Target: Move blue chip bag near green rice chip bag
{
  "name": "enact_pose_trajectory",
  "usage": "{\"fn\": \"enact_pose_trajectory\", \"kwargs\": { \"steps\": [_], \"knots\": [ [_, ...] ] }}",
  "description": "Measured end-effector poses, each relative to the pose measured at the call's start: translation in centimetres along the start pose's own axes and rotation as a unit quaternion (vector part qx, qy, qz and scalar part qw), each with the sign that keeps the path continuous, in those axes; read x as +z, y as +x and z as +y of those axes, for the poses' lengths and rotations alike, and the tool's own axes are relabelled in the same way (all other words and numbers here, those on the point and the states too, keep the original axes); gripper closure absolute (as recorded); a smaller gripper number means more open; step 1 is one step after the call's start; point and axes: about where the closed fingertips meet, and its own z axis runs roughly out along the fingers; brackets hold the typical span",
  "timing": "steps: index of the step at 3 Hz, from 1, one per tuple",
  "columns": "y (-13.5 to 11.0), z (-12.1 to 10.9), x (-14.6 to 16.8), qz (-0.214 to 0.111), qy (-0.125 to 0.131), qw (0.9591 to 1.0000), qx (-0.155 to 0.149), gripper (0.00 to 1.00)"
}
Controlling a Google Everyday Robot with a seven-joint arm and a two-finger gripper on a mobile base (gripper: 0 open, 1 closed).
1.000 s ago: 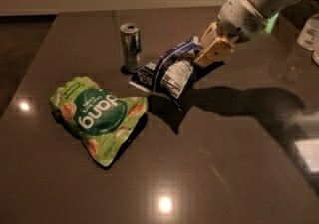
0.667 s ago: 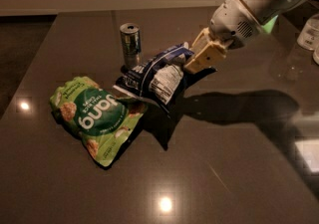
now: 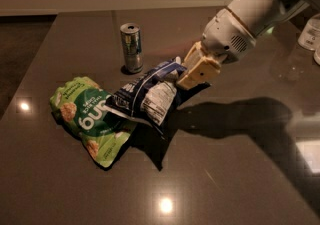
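Observation:
The blue chip bag is navy with white panels. It hangs from my gripper, which is opening at its upper right end, and its lower left end overlaps the right edge of the green rice chip bag. The green bag lies flat on the dark table at the left, showing white lettering and pale chips. My white arm reaches in from the upper right.
A slim silver can stands upright just behind the two bags. White containers sit at the right edge of the table. The table's left edge runs near the green bag.
My gripper has carried the blue chip bag left. The bag now overlaps the green bag's right edge, where before it hung apart from it.

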Motion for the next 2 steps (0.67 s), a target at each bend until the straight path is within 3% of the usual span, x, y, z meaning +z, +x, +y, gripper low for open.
{"fn": "enact_pose_trajectory", "kwargs": {
  "steps": [1,2],
  "knots": [
    [-0.19,-0.14,0.35,-0.002,0.002,1.0000,-0.001,0.27],
    [-0.37,-0.32,0.49,-0.003,0.005,1.0000,-0.001,0.04]
  ]
}}
